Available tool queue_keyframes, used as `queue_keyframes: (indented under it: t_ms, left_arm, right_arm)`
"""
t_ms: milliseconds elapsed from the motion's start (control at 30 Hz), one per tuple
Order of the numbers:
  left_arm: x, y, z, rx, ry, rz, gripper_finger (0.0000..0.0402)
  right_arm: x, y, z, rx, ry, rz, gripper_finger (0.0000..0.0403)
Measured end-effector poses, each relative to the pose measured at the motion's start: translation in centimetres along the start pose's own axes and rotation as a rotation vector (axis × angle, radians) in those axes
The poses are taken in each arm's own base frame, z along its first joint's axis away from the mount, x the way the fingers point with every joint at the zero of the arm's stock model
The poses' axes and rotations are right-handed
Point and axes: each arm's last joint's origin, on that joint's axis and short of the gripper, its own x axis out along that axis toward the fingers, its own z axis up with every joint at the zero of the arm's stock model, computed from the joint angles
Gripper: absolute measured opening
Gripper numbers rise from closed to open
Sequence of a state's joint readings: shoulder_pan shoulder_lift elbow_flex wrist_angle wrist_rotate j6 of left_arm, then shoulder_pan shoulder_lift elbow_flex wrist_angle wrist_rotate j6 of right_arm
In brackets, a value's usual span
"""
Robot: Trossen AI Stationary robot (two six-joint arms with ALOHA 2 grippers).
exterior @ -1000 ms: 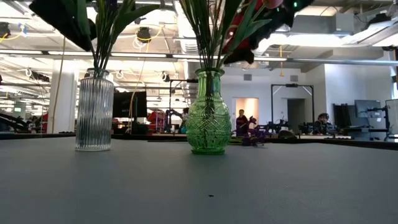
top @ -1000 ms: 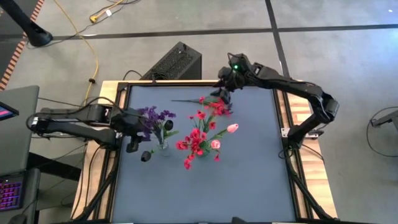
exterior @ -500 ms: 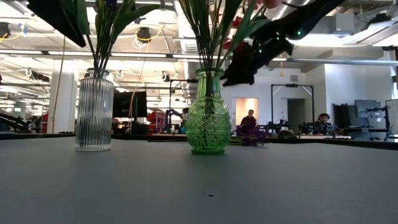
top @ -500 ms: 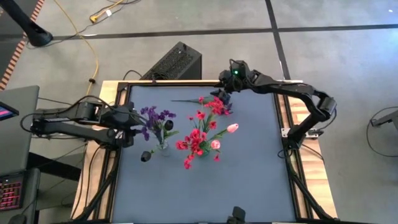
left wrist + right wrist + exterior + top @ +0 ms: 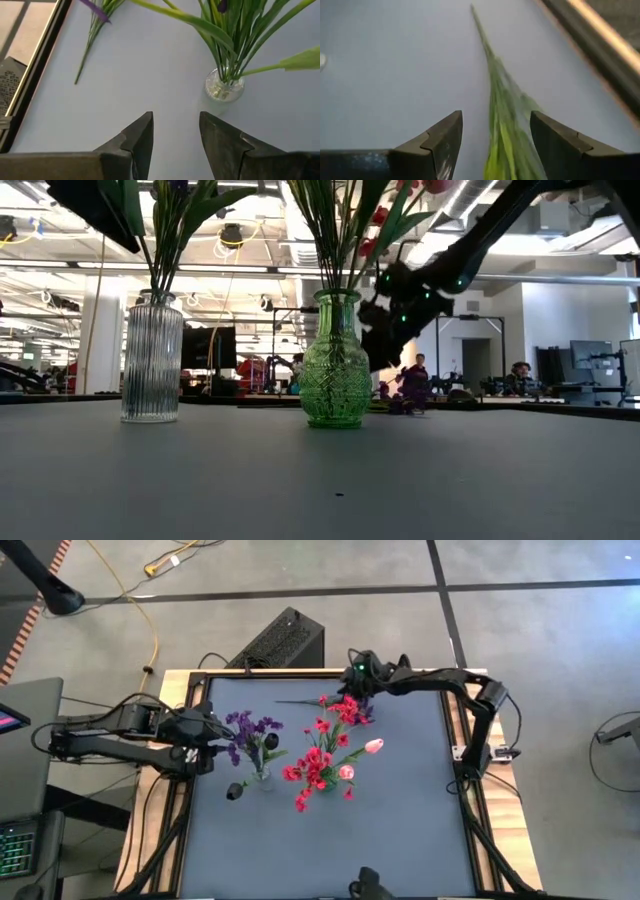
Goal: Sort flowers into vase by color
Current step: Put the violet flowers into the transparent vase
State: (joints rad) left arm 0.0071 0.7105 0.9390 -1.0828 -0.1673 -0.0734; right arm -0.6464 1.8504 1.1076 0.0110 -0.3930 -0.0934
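Right gripper (image 5: 492, 142) spread wide over the loose green-stemmed purple flower (image 5: 325, 701) lying flat at the table's far edge — better to lower squarely, then pinch mid-stem. Left gripper (image 5: 175, 135) open, empty, beside the clear ribbed glass vase (image 5: 224, 86).

Even, bright overhead light; ceiling strips (image 5: 60, 275) glare in the low view. Soft shadows on the desk (image 5: 400, 810). The green stem (image 5: 502, 115) smears blurry up close.

Right claw (image 5: 492, 137) spread wide — a green flower stem (image 5: 501, 117) lies between its fingers
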Motion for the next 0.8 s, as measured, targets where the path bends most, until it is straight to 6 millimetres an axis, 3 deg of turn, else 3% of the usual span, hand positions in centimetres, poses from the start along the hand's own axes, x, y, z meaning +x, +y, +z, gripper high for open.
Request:
queue_keyframes:
  t_ms: [433,800]
  left_arm:
    - [0.0,0.1,0.8,-0.008,-0.084,0.059,0.0148]
    - [0.0,0.3,1.1,0.006,-0.115,0.125,0.0148]
  right_arm:
    - [2.8,-0.1,-2.8,-0.056,0.142,-0.028,0.026]
    - [3.7,2.2,-3.5,-0.246,0.259,-0.112,0.025]
